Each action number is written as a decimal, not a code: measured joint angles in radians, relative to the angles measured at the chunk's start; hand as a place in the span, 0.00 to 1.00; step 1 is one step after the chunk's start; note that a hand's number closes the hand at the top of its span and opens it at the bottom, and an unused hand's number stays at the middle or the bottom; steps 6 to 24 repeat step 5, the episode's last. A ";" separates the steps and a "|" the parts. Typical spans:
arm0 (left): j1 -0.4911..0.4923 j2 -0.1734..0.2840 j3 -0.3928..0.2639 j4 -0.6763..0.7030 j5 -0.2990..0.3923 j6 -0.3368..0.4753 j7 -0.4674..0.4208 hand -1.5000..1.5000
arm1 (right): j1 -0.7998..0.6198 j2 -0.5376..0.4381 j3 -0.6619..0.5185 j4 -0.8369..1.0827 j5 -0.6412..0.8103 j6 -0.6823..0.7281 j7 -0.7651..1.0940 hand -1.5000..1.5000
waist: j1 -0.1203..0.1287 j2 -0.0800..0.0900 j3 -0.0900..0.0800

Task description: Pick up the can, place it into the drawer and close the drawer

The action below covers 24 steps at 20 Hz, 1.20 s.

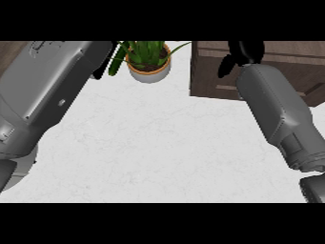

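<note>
No can shows anywhere in the head view. The dark wooden drawer unit (277,66) stands at the top right of the white counter; whether its drawer is open I cannot make out. My right hand (244,52) is over the unit's front left part, partly cut off by the view's top edge, with the grey forearm running down to the lower right. My left hand (103,64) shows only as straight black fingers at the top, just left of the plant, holding nothing.
A potted green plant (148,61) in a white and orange pot stands at the top centre, between the two hands. The white counter (165,143) spreads across the middle. My bulky left forearm (45,90) covers the left side.
</note>
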 measured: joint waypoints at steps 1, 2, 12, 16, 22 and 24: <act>0.009 0.006 0.000 -0.016 0.002 -0.003 0.006 0.00 | -0.002 0.003 -0.009 0.003 -0.010 0.003 -0.019 0.00 | -0.001 0.000 0.001; 0.021 0.010 -0.002 -0.034 0.002 -0.003 0.011 0.00 | 0.000 0.002 -0.020 0.006 -0.022 0.004 -0.037 0.00 | 0.001 -0.001 0.001; 0.056 0.019 -0.007 -0.080 0.001 -0.005 0.017 0.00 | -0.007 0.001 -0.046 0.016 -0.048 0.007 -0.089 0.00 | -0.001 0.001 0.001; 0.056 0.019 -0.007 -0.080 0.001 -0.005 0.017 0.00 | -0.007 0.001 -0.046 0.016 -0.048 0.007 -0.089 0.00 | -0.001 0.001 0.001; 0.056 0.019 -0.007 -0.080 0.001 -0.005 0.017 0.00 | -0.007 0.001 -0.046 0.016 -0.048 0.007 -0.089 0.00 | -0.001 0.001 0.001; 0.056 0.019 -0.007 -0.080 0.001 -0.005 0.017 0.00 | -0.007 0.001 -0.046 0.016 -0.048 0.007 -0.089 0.00 | -0.001 0.001 0.001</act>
